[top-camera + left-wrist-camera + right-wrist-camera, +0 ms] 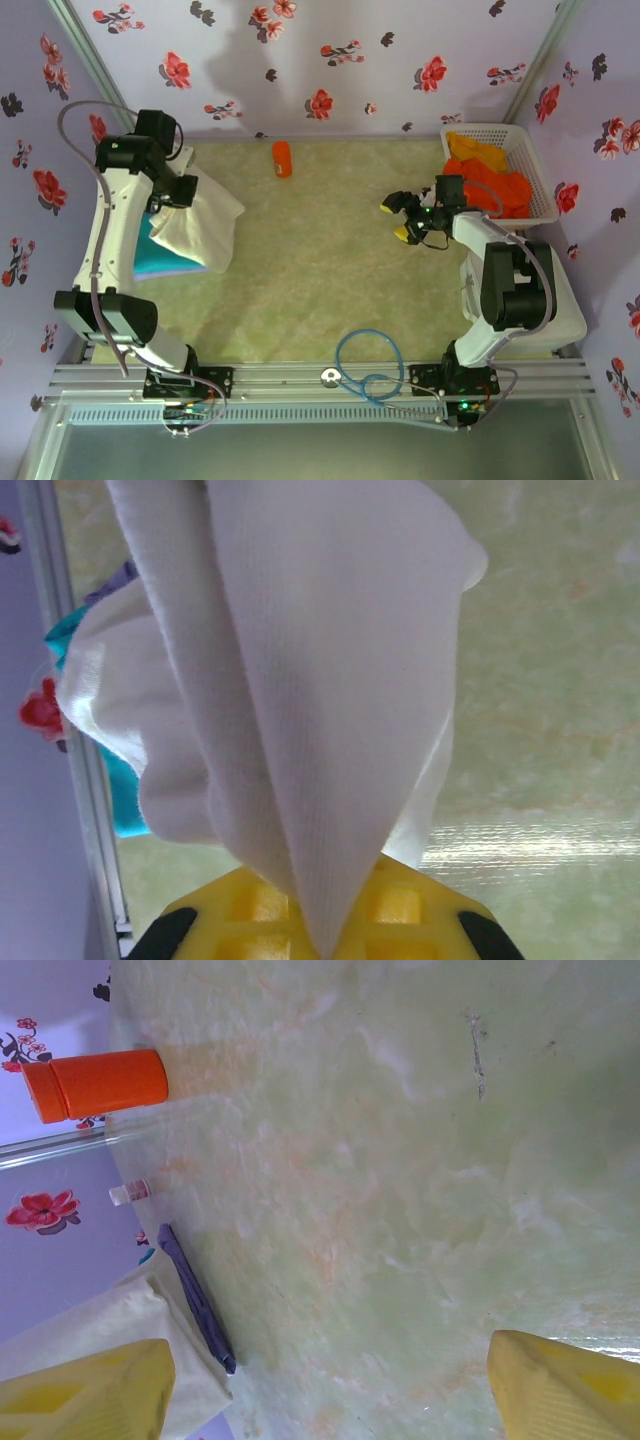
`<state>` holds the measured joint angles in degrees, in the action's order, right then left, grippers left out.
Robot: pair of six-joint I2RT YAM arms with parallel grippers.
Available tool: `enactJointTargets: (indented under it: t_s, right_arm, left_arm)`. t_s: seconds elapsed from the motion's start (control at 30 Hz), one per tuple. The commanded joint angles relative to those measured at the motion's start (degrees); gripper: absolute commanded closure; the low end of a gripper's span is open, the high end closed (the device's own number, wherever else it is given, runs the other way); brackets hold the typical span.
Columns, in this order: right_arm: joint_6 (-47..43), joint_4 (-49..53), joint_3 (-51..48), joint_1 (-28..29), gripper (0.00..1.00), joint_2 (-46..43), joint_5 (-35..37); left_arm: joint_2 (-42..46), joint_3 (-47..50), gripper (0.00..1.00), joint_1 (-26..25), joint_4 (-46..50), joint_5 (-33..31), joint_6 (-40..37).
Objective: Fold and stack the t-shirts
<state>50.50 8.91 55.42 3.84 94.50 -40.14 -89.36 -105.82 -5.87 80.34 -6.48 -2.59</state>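
My left gripper is shut on a corner of the white t-shirt, which hangs from it at the table's left side. In the left wrist view the cloth runs down between the yellow fingers. A teal t-shirt lies flat under the white one, and its edge peeks out beside it. Rumpled orange t-shirts fill the basket at the back right. My right gripper hovers open over bare table just left of the basket, with nothing between its yellow fingertips.
A white lattice basket stands at the back right corner. An orange bottle lies at the back centre, also seen from the right wrist. Flowered walls close in the table on three sides. A blue cable loop lies at the near edge.
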Motion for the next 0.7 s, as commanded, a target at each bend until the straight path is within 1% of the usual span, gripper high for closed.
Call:
enactJointTargets:
  t_s: [0.0, 0.1, 0.4, 0.5, 0.67]
  right_arm:
    - [-1.4, 0.5, -0.4, -0.2, 0.18, 0.7, -1.0]
    - [-1.6, 1.0, -0.3, -0.2, 0.18, 0.7, -1.0]
    - [-2.6, 2.7, -0.1, -0.1, 0.18, 0.2, -0.6]
    - [-2.6, 2.7, -0.1, -0.1, 0.18, 0.3, -0.6]
    - [-2.7, 2.8, -0.2, -0.1, 0.18, 0.3, -0.8]
  left_arm:
    - [2.0, 0.4, 1.0, 1.0, 0.1, -2.8, -2.1]
    - [2.3, 0.6, 1.0, 1.6, -0.2, -3.9, -1.8]
    - [4.9, 0.3, 1.0, 2.0, -2.4, -3.5, -1.4]
    - [4.7, 0.4, 1.0, 3.2, -2.2, -3.5, -0.7]
    - [5.1, 4.1, 1.0, 5.0, -3.8, -4.7, -0.7]
